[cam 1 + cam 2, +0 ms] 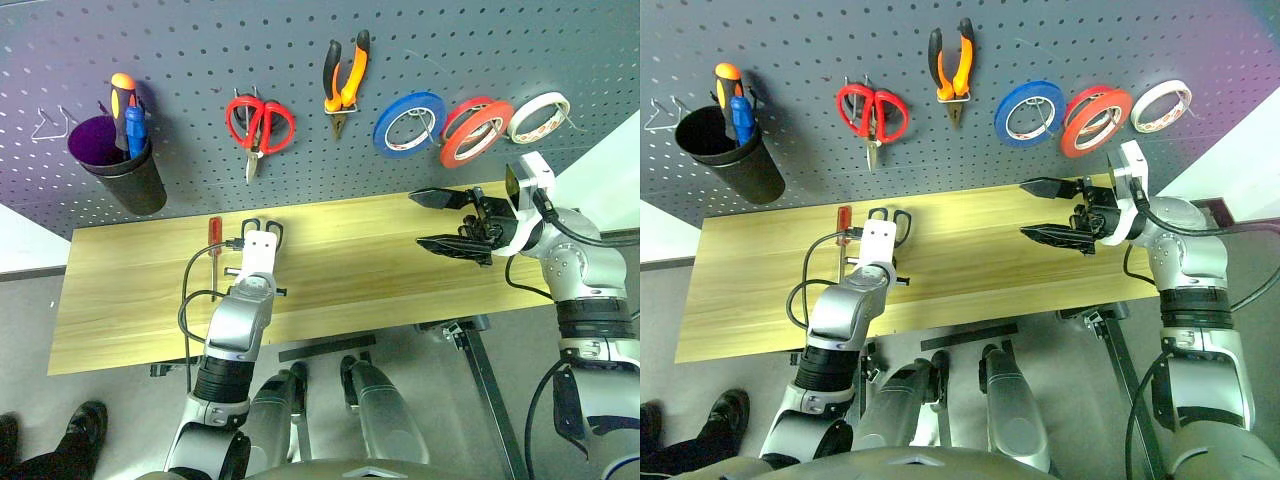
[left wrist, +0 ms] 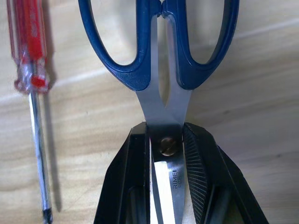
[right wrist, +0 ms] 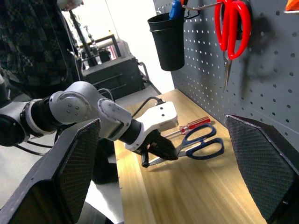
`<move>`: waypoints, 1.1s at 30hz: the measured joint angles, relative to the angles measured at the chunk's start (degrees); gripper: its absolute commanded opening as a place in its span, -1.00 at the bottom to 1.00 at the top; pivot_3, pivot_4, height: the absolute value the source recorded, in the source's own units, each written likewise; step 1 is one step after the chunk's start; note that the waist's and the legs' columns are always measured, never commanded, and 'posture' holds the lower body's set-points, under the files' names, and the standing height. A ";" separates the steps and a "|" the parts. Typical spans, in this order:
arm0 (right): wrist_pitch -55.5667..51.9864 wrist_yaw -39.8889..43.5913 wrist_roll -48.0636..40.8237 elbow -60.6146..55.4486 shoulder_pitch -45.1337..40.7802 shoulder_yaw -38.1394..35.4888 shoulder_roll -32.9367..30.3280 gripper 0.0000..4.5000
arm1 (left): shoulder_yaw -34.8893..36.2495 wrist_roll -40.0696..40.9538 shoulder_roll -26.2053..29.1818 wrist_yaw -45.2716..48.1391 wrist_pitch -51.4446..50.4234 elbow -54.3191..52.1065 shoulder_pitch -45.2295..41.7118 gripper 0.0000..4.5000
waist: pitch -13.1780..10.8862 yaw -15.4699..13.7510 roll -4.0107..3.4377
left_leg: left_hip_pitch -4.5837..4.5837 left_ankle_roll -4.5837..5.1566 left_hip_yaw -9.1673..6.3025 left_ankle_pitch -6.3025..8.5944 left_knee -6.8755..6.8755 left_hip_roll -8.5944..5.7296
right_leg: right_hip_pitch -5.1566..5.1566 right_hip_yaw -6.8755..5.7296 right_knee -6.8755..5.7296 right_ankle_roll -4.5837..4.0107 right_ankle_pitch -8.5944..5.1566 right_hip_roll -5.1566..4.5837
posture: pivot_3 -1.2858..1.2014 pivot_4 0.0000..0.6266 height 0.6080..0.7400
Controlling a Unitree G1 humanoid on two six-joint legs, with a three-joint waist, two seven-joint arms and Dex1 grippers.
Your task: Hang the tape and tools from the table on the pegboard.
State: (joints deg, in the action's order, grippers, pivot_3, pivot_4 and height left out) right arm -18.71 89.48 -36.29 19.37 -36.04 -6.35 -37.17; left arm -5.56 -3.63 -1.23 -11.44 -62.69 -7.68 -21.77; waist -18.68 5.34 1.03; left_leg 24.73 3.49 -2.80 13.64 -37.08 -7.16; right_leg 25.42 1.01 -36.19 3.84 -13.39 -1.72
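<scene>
While right gripper (image 1: 452,222) jaws gape, left gripper (image 2: 169,140) clamps steel-bladed scissors (image 2: 161,56) — blue loops.

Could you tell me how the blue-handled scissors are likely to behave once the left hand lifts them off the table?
The scissors look stiff, steel-bladed. The left hand is shut at the pivot, so the handles will probably droop or swing. Smooth blades may slip in the grip.
</scene>
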 measured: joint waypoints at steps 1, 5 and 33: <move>0.14 0.19 0.01 0.16 0.01 0.00 0.04 1.00 | -0.75 -0.26 -0.09 0.07 0.22 -0.51 0.60 -0.70 | 0.00 0.02 0.00 | 0.00 0.02 0.00 0.01 0.00 0.00 | 0.01 0.00 0.00 0.00 0.00 0.01 | -0.15 0.05 0.83; 1.42 1.29 0.20 0.74 0.16 0.00 0.08 1.00 | -4.25 -1.23 2.27 1.90 4.95 -1.24 3.02 -0.70 | 0.00 0.05 0.00 | 0.01 0.01 0.00 0.01 0.01 0.00 | 0.03 0.00 -0.02 0.00 0.00 0.02 | -0.15 0.03 0.83; 10.68 2.59 -0.02 11.75 0.61 1.56 -0.74 1.00 | -11.52 -13.27 11.76 3.43 44.69 -4.59 16.81 -0.70 | 0.03 0.00 -0.06 | 0.01 0.08 0.13 -0.01 -0.09 0.01 | 0.02 0.01 -0.05 -0.01 0.06 -0.08 | -0.14 -0.01 0.83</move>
State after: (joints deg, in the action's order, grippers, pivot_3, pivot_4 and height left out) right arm -8.02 92.07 -36.31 31.12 -35.43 -4.79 -37.91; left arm -17.09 -16.90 10.54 -8.01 -18.00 -12.27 -4.96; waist -18.65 5.34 0.97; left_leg 24.74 3.57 -2.66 13.63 -37.17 -7.16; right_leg 25.44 1.01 -36.24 3.83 -13.33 -1.80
